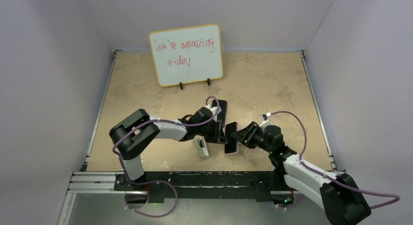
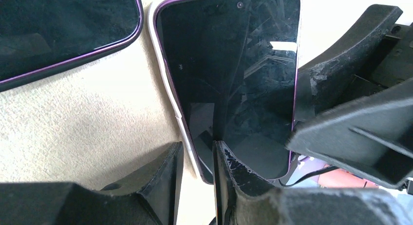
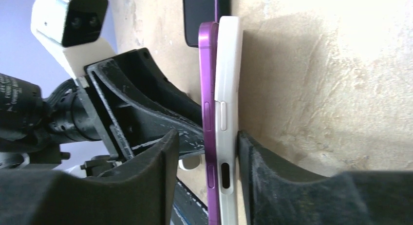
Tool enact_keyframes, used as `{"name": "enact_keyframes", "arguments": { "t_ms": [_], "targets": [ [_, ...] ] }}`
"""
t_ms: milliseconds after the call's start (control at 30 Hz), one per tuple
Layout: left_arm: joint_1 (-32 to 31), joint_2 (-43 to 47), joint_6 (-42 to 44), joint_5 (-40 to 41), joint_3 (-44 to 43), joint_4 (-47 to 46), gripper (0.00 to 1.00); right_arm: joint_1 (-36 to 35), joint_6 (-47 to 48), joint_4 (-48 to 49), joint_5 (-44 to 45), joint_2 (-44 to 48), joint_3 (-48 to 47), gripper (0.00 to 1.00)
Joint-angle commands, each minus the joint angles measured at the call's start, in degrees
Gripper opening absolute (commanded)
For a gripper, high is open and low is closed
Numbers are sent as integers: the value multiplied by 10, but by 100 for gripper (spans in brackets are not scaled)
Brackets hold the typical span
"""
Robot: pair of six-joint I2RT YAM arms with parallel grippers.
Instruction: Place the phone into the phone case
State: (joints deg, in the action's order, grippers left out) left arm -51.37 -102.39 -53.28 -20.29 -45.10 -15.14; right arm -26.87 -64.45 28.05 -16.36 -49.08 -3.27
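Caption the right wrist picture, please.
Purple phone against the white phone case, edge-on between the fingers of the right claw.

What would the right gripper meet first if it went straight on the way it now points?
The phone and the phone case, stacked together. The right gripper has its fingers straddling their edge, so the pair would slide deeper between them. Beyond sits the left gripper, though the depth is unclear.
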Motion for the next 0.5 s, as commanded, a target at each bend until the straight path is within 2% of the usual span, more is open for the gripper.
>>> {"name": "enact_keyframes", "arguments": {
  "t_ms": [0,200,300,367,400,467],
  "targets": [
    [-4,13,16,18,2,1,30,-6,5,3,-29,-3,-28,44],
    [-4,10,16,17,3,-1,31,-6,15,-15,-21,7,-30,9],
    [-5,10,17,17,3,-1,31,-6,20,-26,-19,8,-37,2],
    [-4,10,16,18,4,-1,31,-6,23,-33,-16,8,-41,3],
    [-4,9,16,18,3,-2,31,-6,22,-35,-15,8,-42,8],
    [-4,8,16,18,3,-1,31,-7,20,-35,-18,7,-44,28]
  ]
}}
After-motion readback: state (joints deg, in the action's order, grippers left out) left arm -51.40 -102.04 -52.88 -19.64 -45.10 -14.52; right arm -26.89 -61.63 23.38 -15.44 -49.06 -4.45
